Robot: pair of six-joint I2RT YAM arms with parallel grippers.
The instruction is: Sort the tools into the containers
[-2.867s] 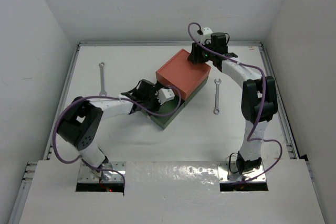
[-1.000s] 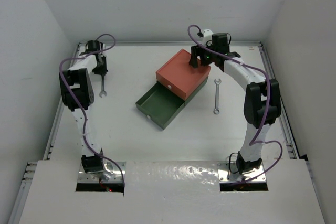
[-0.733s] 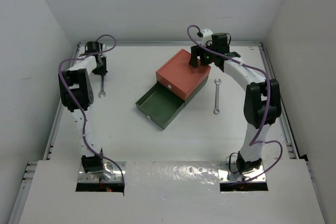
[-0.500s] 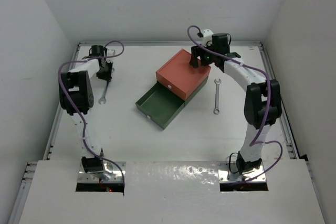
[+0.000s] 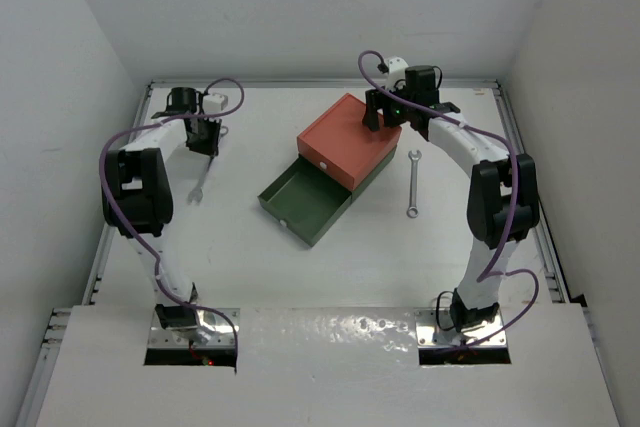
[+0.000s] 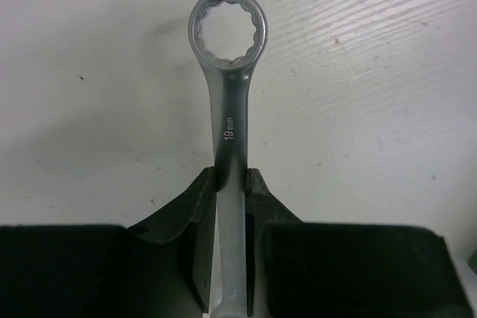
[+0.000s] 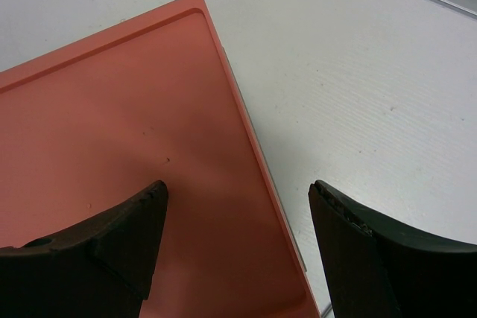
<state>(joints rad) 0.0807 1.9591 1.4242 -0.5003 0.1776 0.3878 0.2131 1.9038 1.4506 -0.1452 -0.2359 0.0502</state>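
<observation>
Left gripper (image 6: 230,184) clenched on shank of slim silver ring-end wrench (image 6: 227,102), far left of white table (image 5: 250,257). Right gripper (image 7: 238,195) spread wide over orange-red flat box (image 5: 345,137), stacked on open dark green drawer box (image 5: 300,202). Second silver wrench (image 5: 412,184) lies just right of boxes.

The slim silver metal wrench (image 6: 227,132) runs off-frame at 6 o'clock. The flat orange-red box (image 5: 350,137) hides the dark green box's (image 5: 305,199) 1 o'clock part.

Green drawer (image 5: 300,199) open-topped; orange box (image 5: 345,142) covers rear.
</observation>
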